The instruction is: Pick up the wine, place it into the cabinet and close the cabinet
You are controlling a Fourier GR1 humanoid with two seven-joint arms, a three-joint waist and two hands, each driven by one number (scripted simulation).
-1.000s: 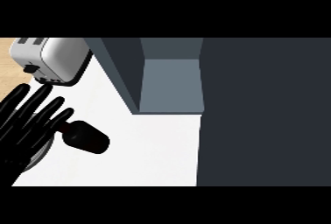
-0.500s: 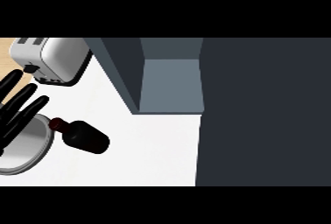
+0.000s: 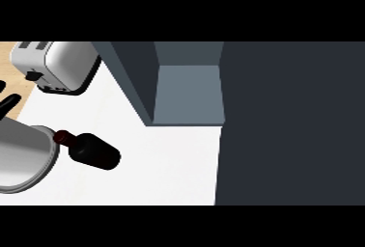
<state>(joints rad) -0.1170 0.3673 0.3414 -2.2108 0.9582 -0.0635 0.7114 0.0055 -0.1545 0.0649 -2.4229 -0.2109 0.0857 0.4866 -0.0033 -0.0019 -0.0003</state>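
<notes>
The wine bottle (image 3: 92,150) is dark with a reddish cap and stands on the white counter (image 3: 164,164), left of centre, its neck pointing up-left. The cabinet (image 3: 189,94) is open above it, showing a grey-blue inner compartment with nothing inside. Only straight black fingertips of my left hand (image 3: 7,104) show at the far left edge, well apart from the bottle and holding nothing. My right hand is out of view.
A silver toaster (image 3: 53,65) sits at the top left. A grey round pot with a lid (image 3: 21,157) lies at the left edge, touching the bottle's neck side. A large dark panel (image 3: 292,123) fills the right half of the view.
My left hand has drawn back to the left, from over the pot and bottle to the view's edge. The bottle stays in place.
</notes>
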